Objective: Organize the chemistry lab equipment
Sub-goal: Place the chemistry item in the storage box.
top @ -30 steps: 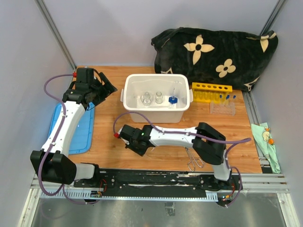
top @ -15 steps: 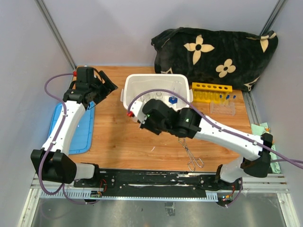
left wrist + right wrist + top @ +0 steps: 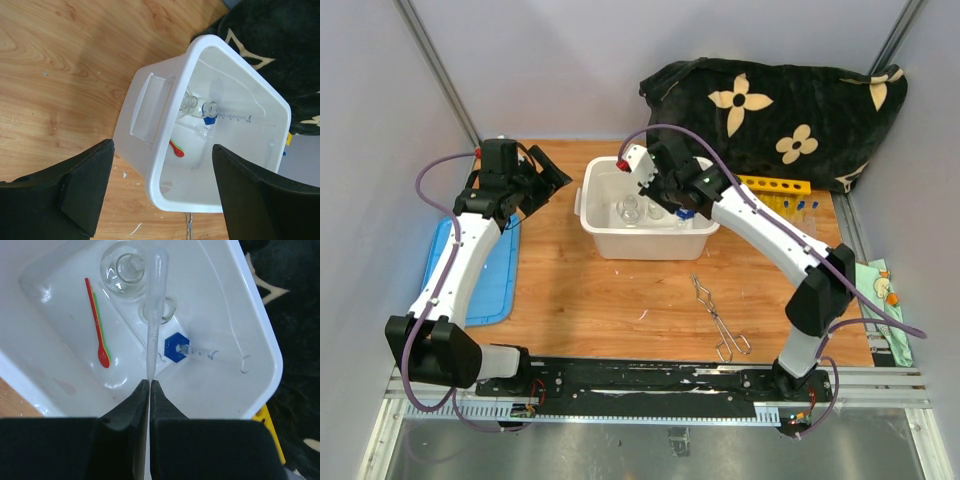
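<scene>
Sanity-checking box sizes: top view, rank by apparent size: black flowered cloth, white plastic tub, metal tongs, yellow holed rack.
1. black flowered cloth
2. white plastic tub
3. metal tongs, yellow holed rack: alike; arm hides part of rack.

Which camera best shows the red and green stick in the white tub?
Right wrist: the whole red and green stick lies in plain sight on the white plastic tub's floor. Left wrist shows it small; top view, not discernibly.
</scene>
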Available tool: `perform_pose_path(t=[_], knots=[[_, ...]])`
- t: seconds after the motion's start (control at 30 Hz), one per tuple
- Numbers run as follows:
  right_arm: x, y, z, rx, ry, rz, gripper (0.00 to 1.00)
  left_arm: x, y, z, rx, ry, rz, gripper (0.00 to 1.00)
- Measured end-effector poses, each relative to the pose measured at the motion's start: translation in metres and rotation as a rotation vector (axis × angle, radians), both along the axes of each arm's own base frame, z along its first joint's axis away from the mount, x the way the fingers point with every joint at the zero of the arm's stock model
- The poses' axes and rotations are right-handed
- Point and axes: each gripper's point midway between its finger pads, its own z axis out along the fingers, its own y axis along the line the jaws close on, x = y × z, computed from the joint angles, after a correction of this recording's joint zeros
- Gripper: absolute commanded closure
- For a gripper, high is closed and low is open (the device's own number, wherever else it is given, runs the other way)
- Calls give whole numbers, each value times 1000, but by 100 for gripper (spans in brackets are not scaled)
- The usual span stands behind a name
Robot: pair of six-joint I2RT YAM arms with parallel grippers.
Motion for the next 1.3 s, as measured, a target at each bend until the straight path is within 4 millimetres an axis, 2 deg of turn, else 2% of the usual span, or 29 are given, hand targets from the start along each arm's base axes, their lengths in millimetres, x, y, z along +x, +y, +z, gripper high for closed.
perform_pose_path(t=[0.13,0.27,0.43,0.67,0.77,0.97,1.3], knots=[[18,10,-14,12,50,49,97,1,-1,-2,-7,0,-2,17],[25,23,-26,62,120,105,97,-2,-1,-10,-7,19,0,17],[17,37,-47,101,225,173,97,-2,0,-11,-2,20,6,17],[3,53,-92,122,390,208,97,5,3,-17,15,41,22,17],[2,53,-107,111,430,193,97,7,6,-17,27,43,29,16],[9,52,-122,82,437,155,97,10,9,-12,51,38,36,17],[20,42,-160,-1,459,81,97,16,11,-21,84,76,22,16]])
